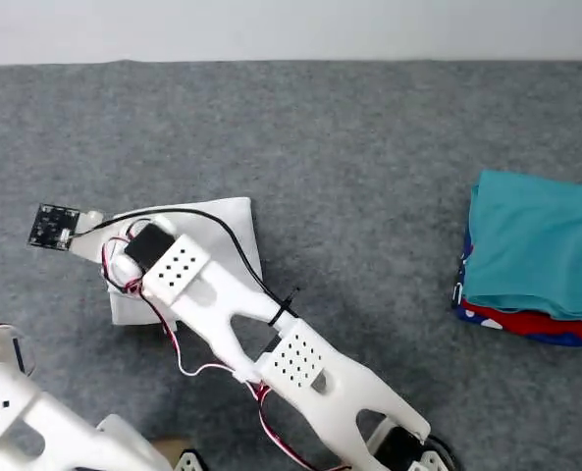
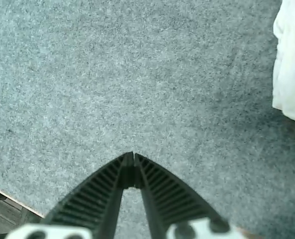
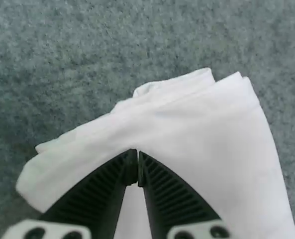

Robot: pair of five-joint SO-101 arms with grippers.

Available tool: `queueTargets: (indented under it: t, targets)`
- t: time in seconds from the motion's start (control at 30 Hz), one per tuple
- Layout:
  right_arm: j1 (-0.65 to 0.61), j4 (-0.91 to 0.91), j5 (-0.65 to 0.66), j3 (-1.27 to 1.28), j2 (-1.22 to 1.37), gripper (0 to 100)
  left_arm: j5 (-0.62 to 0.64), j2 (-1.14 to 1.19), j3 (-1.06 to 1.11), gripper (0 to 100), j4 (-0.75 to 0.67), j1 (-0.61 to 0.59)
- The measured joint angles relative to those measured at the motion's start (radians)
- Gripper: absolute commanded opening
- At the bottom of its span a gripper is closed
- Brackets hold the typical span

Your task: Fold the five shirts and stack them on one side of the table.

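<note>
Plenty of open tabletop [image 1: 369,147] through the middle and far side, wide enough to pass. The stack [image 1: 536,245] blocks the right edge. The right arm [image 1: 271,334] lies diagonally across the near part, up over the white shirt [image 1: 227,231]. The left arm [image 1: 16,417] crowds the near left corner.
</note>
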Motion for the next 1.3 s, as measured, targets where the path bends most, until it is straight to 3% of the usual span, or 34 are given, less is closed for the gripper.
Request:
queueTargets:
  t: [0.33,0.47,0.8,1.03,1.3]
  targets:
    - [0.072,0.305,0.000,-0.276,-0.002,1.1,0.000,0.000,0.000,1,0.000,0.000]
    - [0.137,0.318,-0.126,-0.250,-0.006,6.1,0.000,0.000,0.000,1,0.000,0.000]
    - [0.269,0.319,-0.555,0.066,-0.187,24.6,0.000,0.000,0.000,1,0.000,0.000]
    - [0.267,0.319,-0.683,0.345,-0.311,33.6,0.000,0.000,0.009,1,0.000,0.000]
    - [0.218,0.319,-0.773,0.448,-0.316,33.9,0.000,0.000,0.041,1,0.000,0.000]
